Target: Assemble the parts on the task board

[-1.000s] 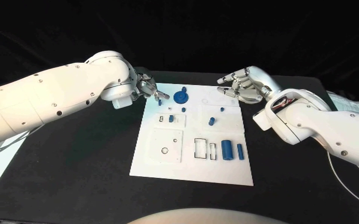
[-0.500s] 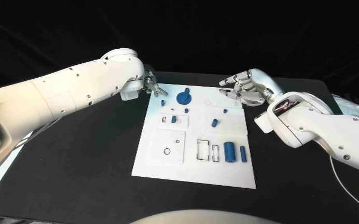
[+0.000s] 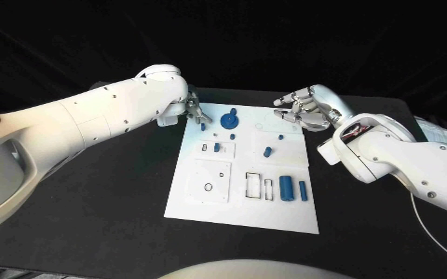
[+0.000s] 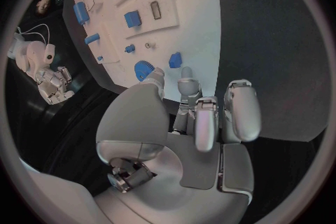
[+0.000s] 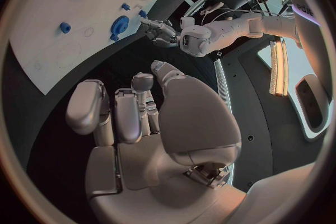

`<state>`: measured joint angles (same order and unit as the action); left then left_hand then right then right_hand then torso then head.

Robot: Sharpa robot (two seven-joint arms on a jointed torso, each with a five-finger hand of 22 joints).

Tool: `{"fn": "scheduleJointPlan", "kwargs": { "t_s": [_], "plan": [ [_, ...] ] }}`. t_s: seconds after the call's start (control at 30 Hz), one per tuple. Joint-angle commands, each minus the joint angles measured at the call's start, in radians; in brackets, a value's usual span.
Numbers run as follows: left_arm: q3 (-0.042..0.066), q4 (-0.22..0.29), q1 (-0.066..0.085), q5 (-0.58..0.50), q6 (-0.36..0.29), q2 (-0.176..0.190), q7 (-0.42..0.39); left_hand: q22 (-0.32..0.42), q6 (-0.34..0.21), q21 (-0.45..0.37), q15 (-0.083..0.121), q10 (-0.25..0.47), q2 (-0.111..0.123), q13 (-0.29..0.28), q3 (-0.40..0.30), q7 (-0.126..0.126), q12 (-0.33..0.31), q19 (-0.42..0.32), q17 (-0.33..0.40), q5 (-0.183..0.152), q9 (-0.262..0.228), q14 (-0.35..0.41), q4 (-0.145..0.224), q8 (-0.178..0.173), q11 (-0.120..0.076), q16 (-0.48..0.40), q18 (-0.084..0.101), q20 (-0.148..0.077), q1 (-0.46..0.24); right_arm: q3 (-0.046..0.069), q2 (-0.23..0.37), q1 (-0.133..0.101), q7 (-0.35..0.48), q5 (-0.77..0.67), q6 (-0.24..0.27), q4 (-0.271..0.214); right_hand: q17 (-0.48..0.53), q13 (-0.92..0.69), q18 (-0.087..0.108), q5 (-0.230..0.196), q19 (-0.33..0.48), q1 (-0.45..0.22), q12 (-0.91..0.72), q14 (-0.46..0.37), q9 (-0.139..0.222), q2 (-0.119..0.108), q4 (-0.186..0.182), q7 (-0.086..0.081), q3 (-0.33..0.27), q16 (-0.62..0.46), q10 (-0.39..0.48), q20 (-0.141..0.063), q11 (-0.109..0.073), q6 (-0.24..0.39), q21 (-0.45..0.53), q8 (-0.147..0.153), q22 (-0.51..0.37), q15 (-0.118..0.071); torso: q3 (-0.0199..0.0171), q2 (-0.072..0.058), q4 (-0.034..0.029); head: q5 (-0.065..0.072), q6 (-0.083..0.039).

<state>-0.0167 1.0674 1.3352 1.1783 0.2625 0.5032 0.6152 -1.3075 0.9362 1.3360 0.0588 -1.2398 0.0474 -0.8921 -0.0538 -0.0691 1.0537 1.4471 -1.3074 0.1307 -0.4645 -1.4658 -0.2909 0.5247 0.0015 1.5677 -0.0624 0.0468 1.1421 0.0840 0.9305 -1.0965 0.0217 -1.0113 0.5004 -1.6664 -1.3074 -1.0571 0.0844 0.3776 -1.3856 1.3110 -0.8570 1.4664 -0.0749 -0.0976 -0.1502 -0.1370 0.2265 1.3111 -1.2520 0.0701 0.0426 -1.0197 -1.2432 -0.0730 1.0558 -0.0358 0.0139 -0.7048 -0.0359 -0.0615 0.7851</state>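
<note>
White and flat, the task board [image 3: 244,211] lies in the middle of the black table [image 3: 103,227], a smooth plate cut with shallow rectangular and round recesses; the parts sit scattered over it, all hard-looking blue pieces. A toothed gear [image 3: 228,121] with a stub on top stands near the far edge; a small blue peg [image 3: 202,126] sits just beside it toward the left hand; two short cylinders [image 3: 292,189] lie side by side near the board's right edge, next to an open rectangular slot [image 3: 252,185] that I'd guess is meant for one of them.

The left hand [image 3: 194,110], silver and jointed, hovers at the board's far left corner with fingers loosely curled toward the peg; nothing is between them in the left wrist view, so it is released and, I judge, lining up a pick. The right hand [image 3: 303,108] hangs off the far right corner, fingers half bent and empty, apparently kept clear of the working side.
</note>
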Motion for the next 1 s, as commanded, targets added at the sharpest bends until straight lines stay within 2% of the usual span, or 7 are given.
{"fn": "scheduleJointPlan", "kwargs": {
  "t_s": [0.03,0.3,0.6,1.0],
  "plan": [
    [0.0,-0.004,-0.001,-0.007,0.026,-0.004,-0.016,-0.033,0.006,0.005,0.007,-0.004,-0.006,-0.001,0.007,0.001,0.006,0.006,-0.263,0.001,-0.002,-0.105,0.0,0.005,-0.006,0.003,-0.002,-0.001,0.001,0.0,-0.003,0.001,0.013,-0.002,-0.014,0.001,-0.035,0.001,0.015,0.005,0.006,0.005,0.005,0.052,-0.001,0.003,0.003,0.0,0.003,-0.004,0.008,-0.002,0.002,-0.001,0.005,-0.002,-0.001,0.002,-0.001,0.001,-0.0009,-0.003,0.003],
    [-0.001,-0.007,-0.001,-0.027,0.053,-0.006,-0.009,-0.038,0.013,0.009,0.01,-0.01,-0.018,-0.007,0.01,0.006,0.013,0.008,-0.263,0.002,-0.012,-0.105,0.003,0.014,-0.01,0.003,-0.001,-0.004,0.003,0.0,-0.005,0.003,0.013,-0.002,-0.015,0.006,-0.035,0.001,0.015,0.006,0.005,0.006,0.005,0.052,-0.001,0.003,0.003,0.0,0.003,-0.003,0.008,-0.002,0.002,-0.001,0.005,-0.002,-0.001,0.002,-0.0008,0.001,-0.0006,-0.006,0.003],
    [-0.001,-0.007,-0.001,-0.034,0.082,-0.006,-0.002,-0.048,0.014,0.016,0.017,-0.021,-0.039,-0.02,-0.012,0.014,0.025,0.014,-0.263,0.005,-0.033,-0.105,0.014,0.028,-0.018,0.003,0.002,-0.011,0.053,0.0,-0.006,0.004,0.012,-0.001,-0.016,0.007,-0.035,0.001,0.015,0.006,0.005,0.006,0.005,0.052,-0.001,0.003,0.003,0.0,0.003,-0.003,0.008,-0.002,0.002,-0.001,0.005,-0.002,-0.001,0.002,-0.0006,0.001,-0.0008,-0.005,0.005],
    [-0.001,-0.011,-0.001,-0.051,0.077,-0.008,-0.003,-0.054,0.014,0.021,0.02,-0.027,-0.043,-0.028,-0.024,0.017,0.032,0.017,-0.263,0.005,-0.044,-0.105,0.015,0.034,-0.021,0.003,0.003,-0.013,0.072,0.0,-0.007,0.004,0.012,-0.001,-0.016,0.007,-0.036,0.001,0.015,0.008,0.005,0.007,0.004,0.053,-0.001,0.003,0.004,0.0,0.004,-0.003,0.008,-0.002,0.002,-0.002,0.005,-0.002,-0.001,0.002,-0.0008,0.001,-0.0005,-0.005,0.005]
  ]
}}
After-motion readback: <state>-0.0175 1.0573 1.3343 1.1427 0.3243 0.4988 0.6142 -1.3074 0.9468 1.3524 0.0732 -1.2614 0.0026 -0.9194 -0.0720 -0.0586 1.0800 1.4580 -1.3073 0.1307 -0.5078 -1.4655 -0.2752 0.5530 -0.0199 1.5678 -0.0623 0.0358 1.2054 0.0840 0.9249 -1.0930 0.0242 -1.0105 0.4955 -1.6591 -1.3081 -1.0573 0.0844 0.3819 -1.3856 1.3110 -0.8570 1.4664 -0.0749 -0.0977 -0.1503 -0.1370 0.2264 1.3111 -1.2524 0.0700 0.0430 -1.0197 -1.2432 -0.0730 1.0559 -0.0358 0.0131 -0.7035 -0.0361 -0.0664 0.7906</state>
